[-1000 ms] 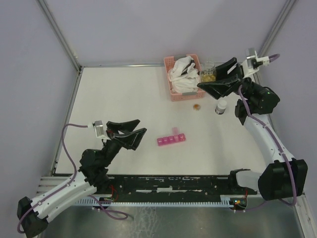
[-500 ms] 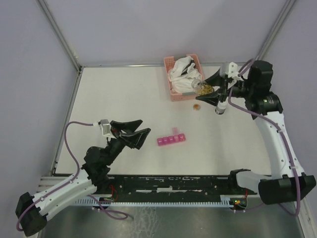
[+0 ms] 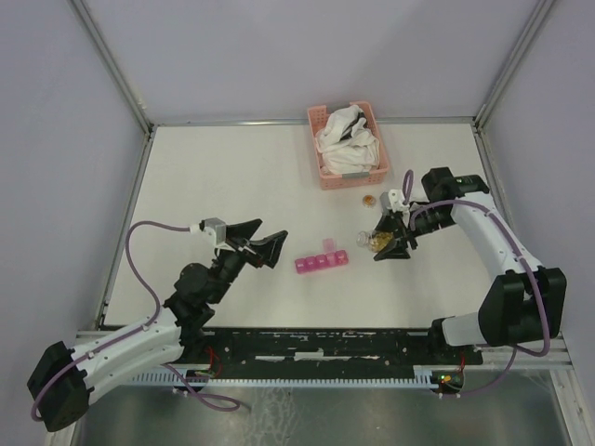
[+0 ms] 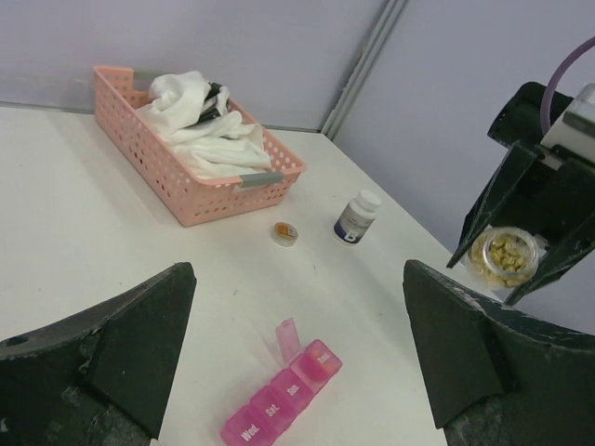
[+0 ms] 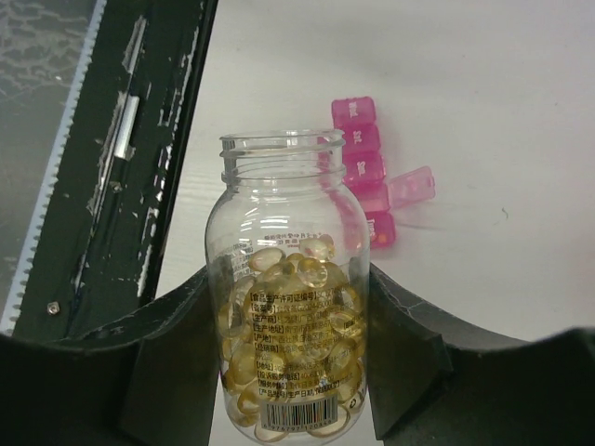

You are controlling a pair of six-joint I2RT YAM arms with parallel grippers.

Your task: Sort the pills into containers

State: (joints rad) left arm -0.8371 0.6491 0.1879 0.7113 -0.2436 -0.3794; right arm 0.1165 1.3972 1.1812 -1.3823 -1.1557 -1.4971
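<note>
Black and spread wide, the left hand [image 3: 264,241] hovers nearest, left of the magenta containers [image 3: 323,261] on the white surface [image 3: 232,177], while right of them the right hand [image 3: 386,243] pinches a clear uncapped jar [image 5: 284,214] of amber pills [image 5: 290,362], pink basket [image 3: 327,172] beyond.

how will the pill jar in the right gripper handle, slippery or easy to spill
Probably slippery: the jar looks smooth and clear where the right gripper holds it. With no cap on, the pills would likely pour out if tipped.
</note>
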